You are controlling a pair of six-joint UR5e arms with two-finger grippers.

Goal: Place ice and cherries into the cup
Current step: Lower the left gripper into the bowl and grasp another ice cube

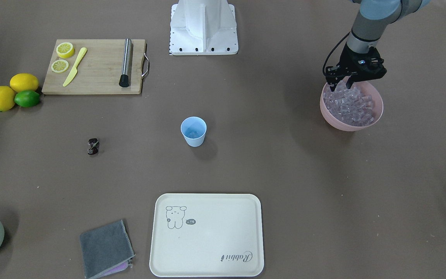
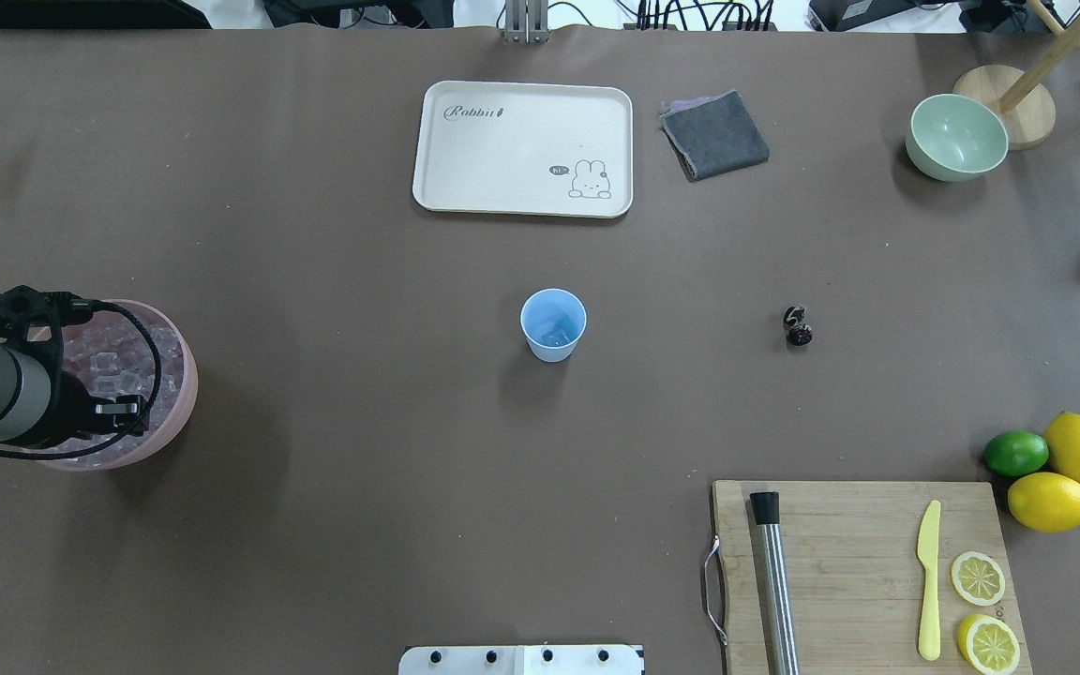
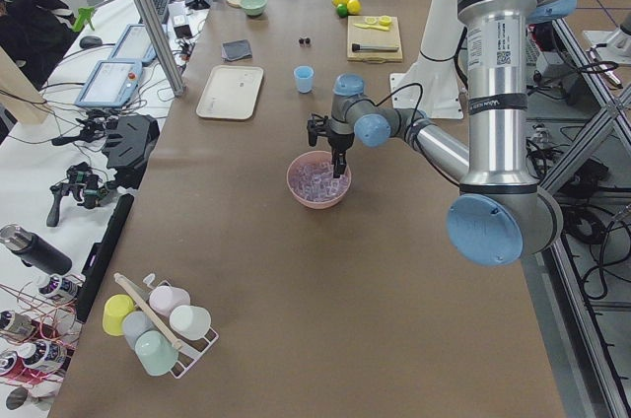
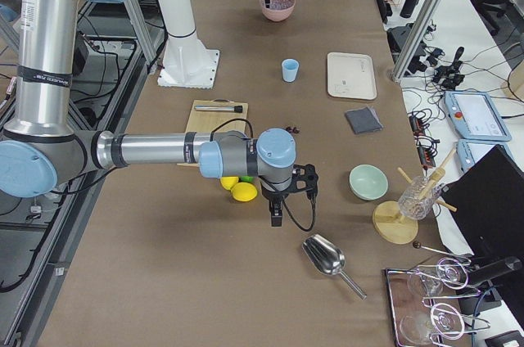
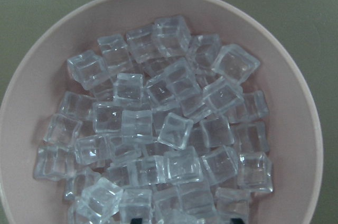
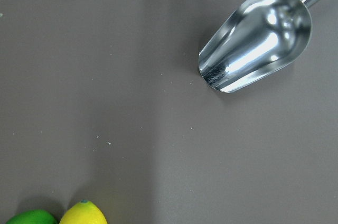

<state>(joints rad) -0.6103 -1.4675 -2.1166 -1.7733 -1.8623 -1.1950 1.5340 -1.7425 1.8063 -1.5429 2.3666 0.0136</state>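
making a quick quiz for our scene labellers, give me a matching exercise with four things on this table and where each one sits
Things
1 ice
2 cherries
3 yellow knife
4 grey cloth

Places
a beside the cream tray
b on the wooden cutting board
c in the pink bowl
d alone on the bare table, apart from the cup

Pairs: 1-c, 2-d, 3-b, 4-a
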